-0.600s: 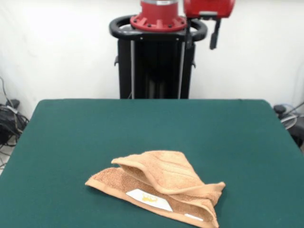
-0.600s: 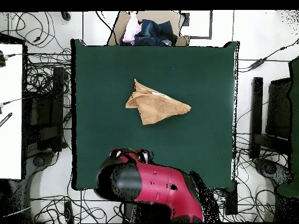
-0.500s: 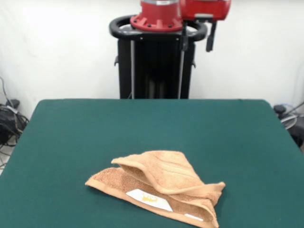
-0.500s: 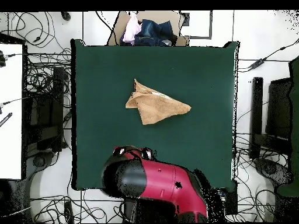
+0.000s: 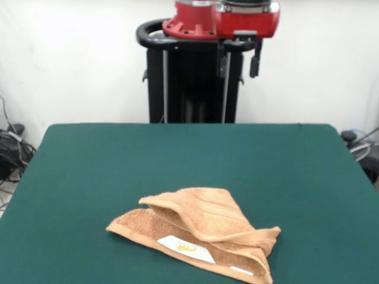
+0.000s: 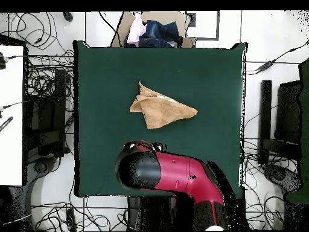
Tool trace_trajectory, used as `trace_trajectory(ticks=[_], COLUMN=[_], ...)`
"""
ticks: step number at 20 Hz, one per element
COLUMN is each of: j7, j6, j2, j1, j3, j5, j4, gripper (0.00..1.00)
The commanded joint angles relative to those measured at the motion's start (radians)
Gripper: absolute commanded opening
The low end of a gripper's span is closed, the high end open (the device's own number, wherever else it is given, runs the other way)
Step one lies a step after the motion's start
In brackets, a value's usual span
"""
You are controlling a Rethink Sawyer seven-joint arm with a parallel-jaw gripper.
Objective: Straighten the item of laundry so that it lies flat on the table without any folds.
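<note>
Peach-orange terry: one towel (image 5: 195, 234) is lying crumpled on the green felt table (image 5: 89, 171), toward the camera-side edge in the front view, middle of the cloth field from overhead (image 6: 160, 107). It is folded over itself into a rough triangle, one flap draping across a lower layer, two white labels (image 5: 185, 248) showing at the lower edge.

One arm (image 6: 172, 176), red and black, is hanging over the pedestal side of the table. One gripper (image 5: 238, 59) is sitting high, well apart from the towel; two dark fingers are hanging parallel with a clear gap between them, holding nothing.

Risks, as judgement: a pinch landing on the doubled flap would be grabbing two layers together, so pulling would drag the whole bundle rather than opening it. Terry on felt is likely gripping, so a sideways pull may bunch it further. Towel is lying near the table middle, with felt all around it.

One box of mixed clothes (image 6: 152, 31) is sitting beyond the table.
</note>
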Motion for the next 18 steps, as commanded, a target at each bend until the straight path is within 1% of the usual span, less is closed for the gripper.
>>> trace_trajectory(ticks=[1, 4, 7, 10, 11, 18], j7=[-0.091, -0.088, -0.078, -0.068, -0.066, -0.060], j6=[0.039, 0.062, 0.111, 0.115, 0.121, 0.181], j2=[0.064, 0.067, 0.098, 0.118, 0.137, 0.166], j1=[-0.013, -0.022, -0.020, -0.026, -0.027, -0.031], j3=[0.128, 0.141, 0.142, 0.151, 0.154, 0.158], j5=[-0.077, -0.083, -0.091, -0.094, -0.097, -0.115], j4=[-0.068, -0.080, -0.150, -0.175, -0.200, -0.275], gripper=[1.00, 1.00, 1.00, 1.00, 1.00, 1.00])
